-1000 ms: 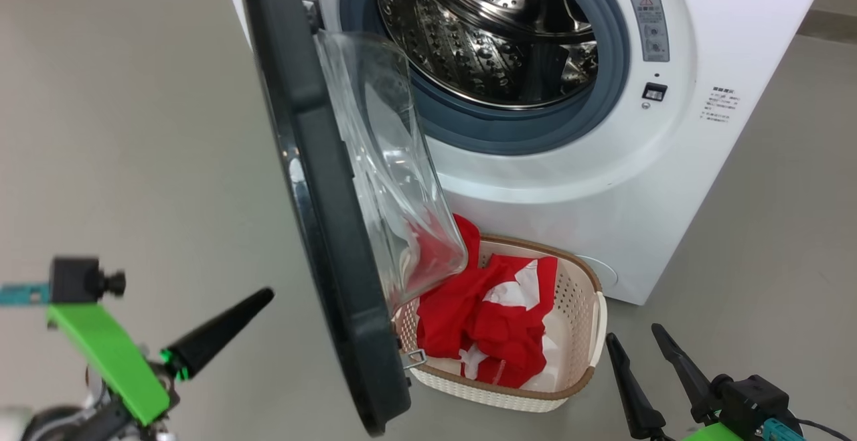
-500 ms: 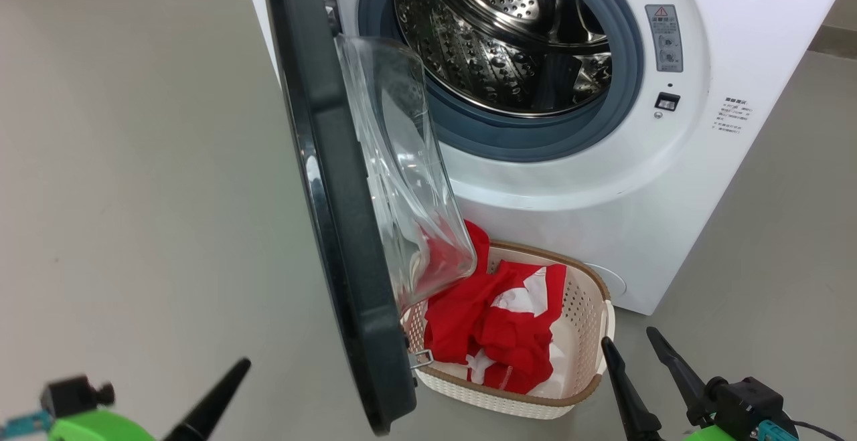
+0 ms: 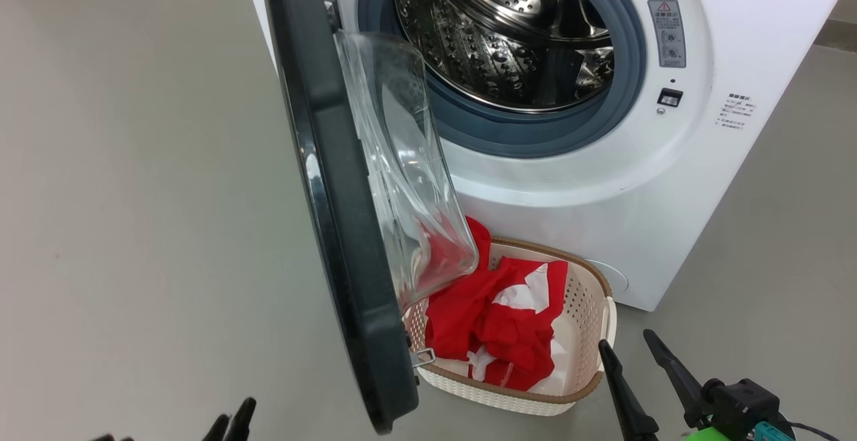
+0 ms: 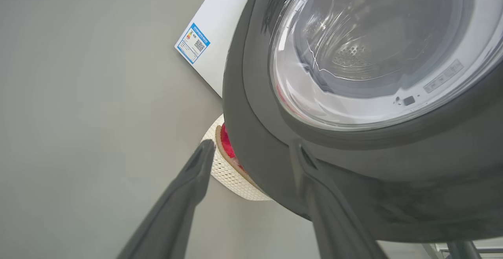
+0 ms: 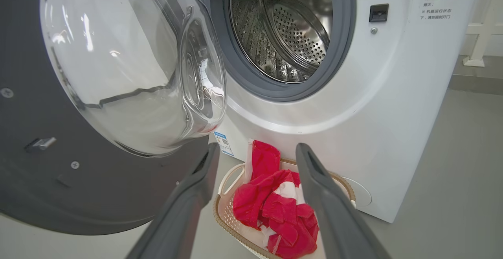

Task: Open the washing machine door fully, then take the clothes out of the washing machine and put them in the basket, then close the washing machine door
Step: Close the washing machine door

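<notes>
Print [image 3: 735,114] on the washing machine [image 3: 602,213] is too small to read; left gripper [image 4: 251,147] and right gripper [image 3: 625,340] stand wide, empty.

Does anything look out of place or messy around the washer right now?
Only slightly: part of the clothes pokes up over the basket rim nearest the washing machine. Otherwise nothing stands out.

Plain grey floor [image 3: 134,193], smooth, evenly lit; white frame legs [image 5: 480,43] far R, darker strip [image 5: 471,84] beneath.
</notes>
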Available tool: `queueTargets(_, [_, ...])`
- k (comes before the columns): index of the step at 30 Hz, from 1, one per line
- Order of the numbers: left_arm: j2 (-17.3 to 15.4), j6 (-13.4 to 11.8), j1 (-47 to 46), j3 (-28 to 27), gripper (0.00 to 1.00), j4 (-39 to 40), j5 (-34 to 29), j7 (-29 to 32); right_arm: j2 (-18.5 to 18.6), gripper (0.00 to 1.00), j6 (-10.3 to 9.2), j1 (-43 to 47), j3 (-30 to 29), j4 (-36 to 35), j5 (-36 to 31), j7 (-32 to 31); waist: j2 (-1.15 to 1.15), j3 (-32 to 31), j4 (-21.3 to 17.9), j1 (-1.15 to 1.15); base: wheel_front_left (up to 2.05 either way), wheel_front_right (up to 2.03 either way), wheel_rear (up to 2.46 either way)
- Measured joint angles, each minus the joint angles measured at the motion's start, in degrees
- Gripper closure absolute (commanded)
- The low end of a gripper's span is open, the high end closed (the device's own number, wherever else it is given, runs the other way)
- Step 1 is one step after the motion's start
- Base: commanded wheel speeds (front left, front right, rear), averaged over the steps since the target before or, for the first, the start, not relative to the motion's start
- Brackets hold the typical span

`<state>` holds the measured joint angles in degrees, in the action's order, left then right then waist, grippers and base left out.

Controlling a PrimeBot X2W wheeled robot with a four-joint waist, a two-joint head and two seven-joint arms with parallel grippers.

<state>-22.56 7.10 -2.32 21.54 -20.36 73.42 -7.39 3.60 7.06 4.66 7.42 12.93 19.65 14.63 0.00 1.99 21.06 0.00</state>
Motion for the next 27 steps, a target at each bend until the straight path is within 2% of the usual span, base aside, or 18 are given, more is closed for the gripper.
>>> queueTargets(4, [-0.6, 0.0, -0.1, 3.7, 0.0, -2.1, -2.4, -5.4, 0.0, 0.0, 0.0, 0.0, 0.1, 0.1, 0.0, 0.0, 0.0, -0.2, 0.0, 0.0, 0.0, 0.0, 0.0])
queueTargets(8, [-1.0, 0.1, -0.2, 5.4, 0.0, -5.5, -8.5, -6.8, 0.0, 0.0, 0.0, 0.0, 0.1, 0.1, 0.0, 0.0, 0.0, -0.3, 0.1, 0.0, 0.0, 0.0, 0.0])
queueTargets(11, [0.7, 0.1, -0.3, 0.4, 0.0, -6.0, -16.0, -6.9, 0.0, 0.0, 0.0, 0.0, -0.1, 0.1, 0.0, 0.0, 0.0, -0.2, 0.3, 0.0, 0.0, 0.0, 0.0])
queueTargets(12, [0.7, 0.1, -0.3, 0.4, 0.0, -6.0, -16.0, -6.9, 0.0, 0.0, 0.0, 0.0, -0.1, 0.1, 0.0, 0.0, 0.0, -0.2, 0.3, 0.0, 0.0, 0.0, 0.0])
queueTargets(17, [5.4, 0.1, 0.0, -6.3, 0.0, -4.9, -30.5, -6.9, 0.0, 0.0, 0.0, 0.0, -0.1, 0.1, 0.0, 0.0, 0.0, -0.3, 0.4, 0.0, 0.0, 0.0, 0.0])
queueTargets(23, [11.0, 0.1, 2.5, -16.5, 0.0, 0.5, -45.2, -6.9, 0.0, 0.0, 0.0, 0.0, -0.1, 0.1, 0.0, 0.0, 0.0, -0.4, 0.3, 0.0, 0.0, 0.0, 0.0])
queueTargets(27, [14.1, 0.1, 4.0, -20.7, 0.0, 4.6, -53.8, -6.9, 0.0, 0.0, 0.0, 0.0, -0.1, 0.1, 0.0, 0.0, 0.0, -0.4, 0.2, 0.0, 0.0, 0.0, 0.0])
